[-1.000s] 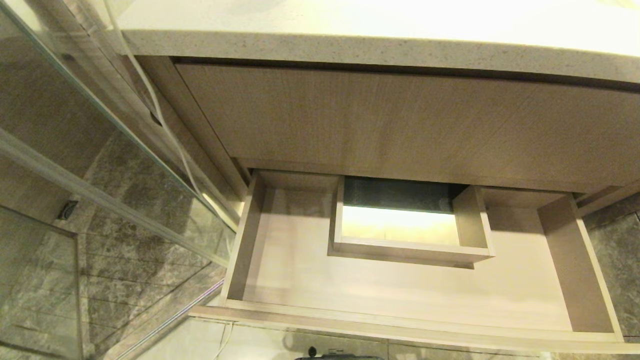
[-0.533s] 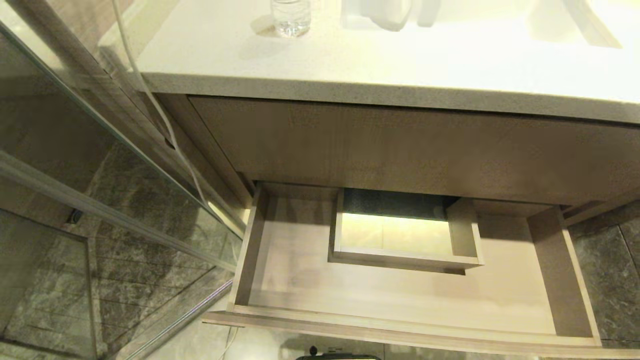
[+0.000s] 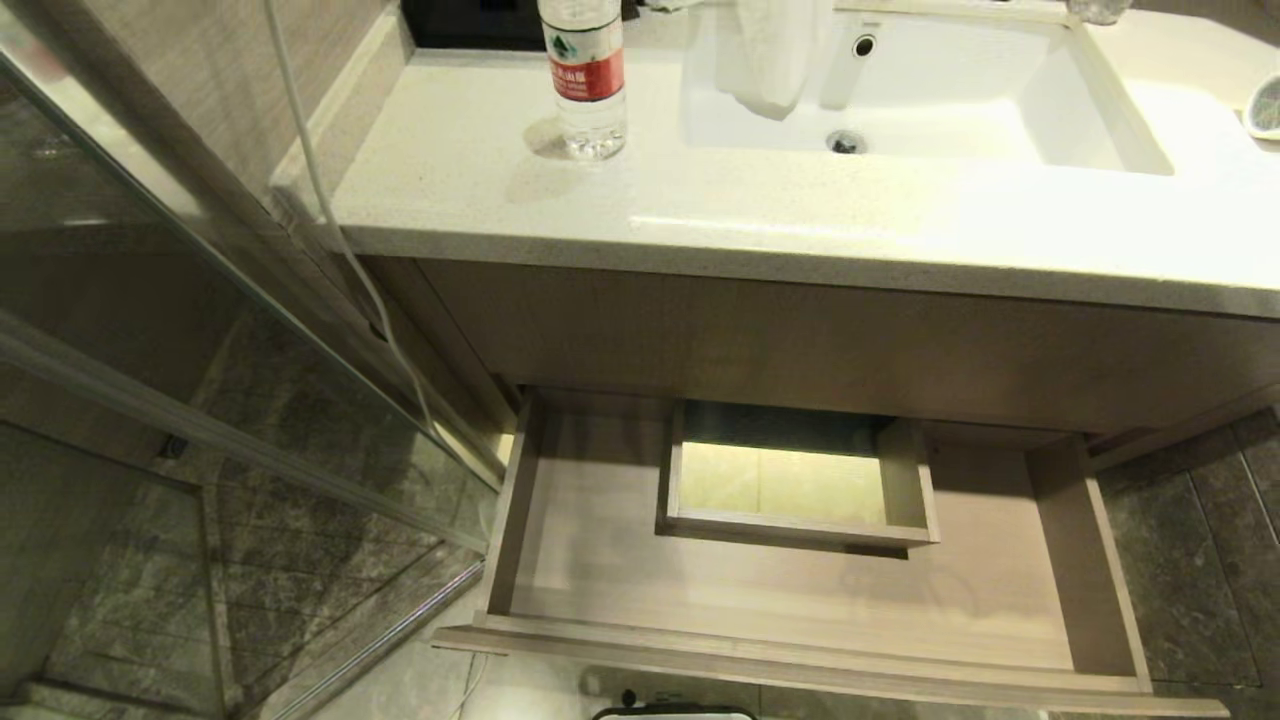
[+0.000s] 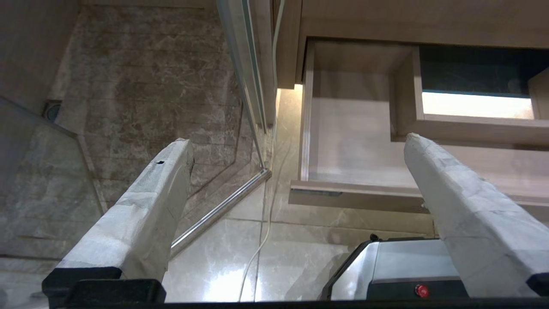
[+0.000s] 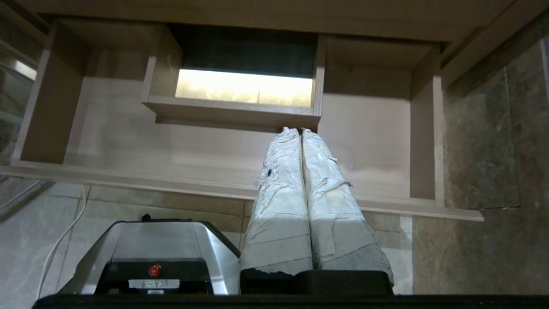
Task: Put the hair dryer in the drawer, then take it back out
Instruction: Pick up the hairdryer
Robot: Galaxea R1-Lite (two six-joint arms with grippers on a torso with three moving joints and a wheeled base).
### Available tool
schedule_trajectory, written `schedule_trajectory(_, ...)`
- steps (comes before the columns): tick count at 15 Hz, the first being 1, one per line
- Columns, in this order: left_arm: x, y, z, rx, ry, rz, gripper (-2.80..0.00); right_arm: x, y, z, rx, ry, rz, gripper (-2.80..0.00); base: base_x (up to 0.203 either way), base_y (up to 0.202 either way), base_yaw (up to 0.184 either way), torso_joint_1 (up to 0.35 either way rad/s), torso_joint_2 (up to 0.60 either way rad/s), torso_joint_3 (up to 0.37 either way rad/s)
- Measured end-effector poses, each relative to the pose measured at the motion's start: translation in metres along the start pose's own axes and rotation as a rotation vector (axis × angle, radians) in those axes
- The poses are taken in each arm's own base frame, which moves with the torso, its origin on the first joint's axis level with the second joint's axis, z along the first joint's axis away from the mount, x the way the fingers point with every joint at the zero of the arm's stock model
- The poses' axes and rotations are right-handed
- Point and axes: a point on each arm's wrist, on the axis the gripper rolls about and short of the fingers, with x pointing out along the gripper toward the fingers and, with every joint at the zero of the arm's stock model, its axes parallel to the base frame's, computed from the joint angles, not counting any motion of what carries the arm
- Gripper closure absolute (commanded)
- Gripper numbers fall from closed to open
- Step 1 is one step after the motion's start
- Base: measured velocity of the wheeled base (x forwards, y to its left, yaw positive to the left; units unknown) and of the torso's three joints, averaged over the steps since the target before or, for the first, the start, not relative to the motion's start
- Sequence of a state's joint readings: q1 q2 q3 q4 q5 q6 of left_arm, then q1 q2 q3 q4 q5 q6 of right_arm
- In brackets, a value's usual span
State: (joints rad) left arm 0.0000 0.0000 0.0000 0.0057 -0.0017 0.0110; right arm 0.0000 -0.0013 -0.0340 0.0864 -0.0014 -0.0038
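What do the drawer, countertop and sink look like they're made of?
Drawer: light wood-grain board, matte, likely laminate; the grain is very even, and the inside is bare.
Countertop: pale speckled stone or composite, with fine flecks along its edge and a slight sheen.
Sink: glossy white, probably ceramic; smooth, with a metal drain.
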Motion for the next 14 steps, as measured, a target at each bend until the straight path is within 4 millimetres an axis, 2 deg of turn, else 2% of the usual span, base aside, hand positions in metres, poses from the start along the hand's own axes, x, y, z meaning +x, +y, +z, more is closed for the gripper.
schedule_trajectory(5,0.0,0.0,0.0001,0.0,-0.001,0.0,-2.8,0.0,0.0,0.0,0.0,0.0,0.0,0.0,0.0,0.0,0.0,0.18,-0.34,-0.159)
schedule_trajectory(14,0.0,0.0,0.0,0.002,0.0,0.0,-2.8,0.0,0.0,-0.0001,0.001,0.001,-0.001,0.0,0.0,0.0,0.0,0.002,0.0,-0.002)
